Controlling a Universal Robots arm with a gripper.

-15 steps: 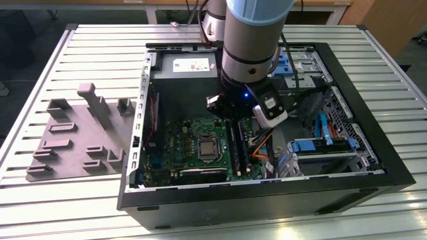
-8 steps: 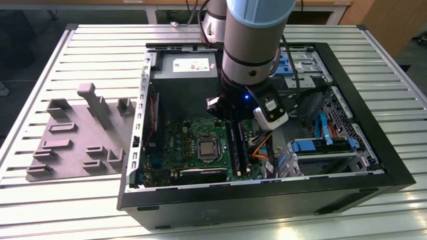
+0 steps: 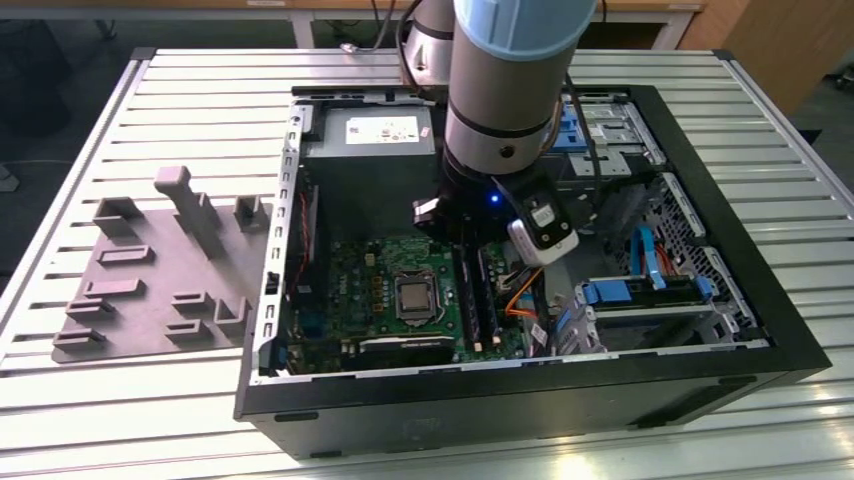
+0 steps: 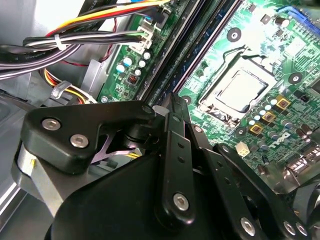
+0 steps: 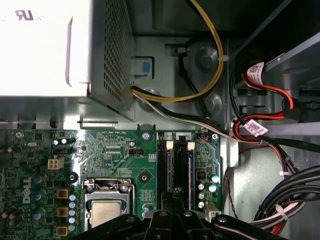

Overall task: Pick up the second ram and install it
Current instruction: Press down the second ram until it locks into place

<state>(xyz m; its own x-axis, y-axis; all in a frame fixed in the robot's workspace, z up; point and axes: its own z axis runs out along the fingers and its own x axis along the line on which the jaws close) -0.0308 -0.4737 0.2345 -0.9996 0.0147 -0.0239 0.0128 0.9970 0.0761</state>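
Second wrist view puts you right behind the gripper, its tip down over the long memory slots. You cannot tell from these pictures whether its fingers are shut on a stick or merely set against one.

Just past the tip, in the first wrist view, two memory sticks stand side by side in two slots. The one under the tip looks to be the second ram, though the linkage covers its near end, so treat that as likely rather than sure. The other stick sits just beside it. Two white latches mark the far ends, one per slot.

Your main risk is a cocked seat: if the push lands off the stick's middle, one end may go home while the other rides high and its latch stays open. Too much force would flex the motherboard. The cable bundles lie near the wrist and could snag.

Farther off you have one processor socket and one power supply. The exterior view shows one computer case and, beside it, one grey fixture plate with no stick on it.
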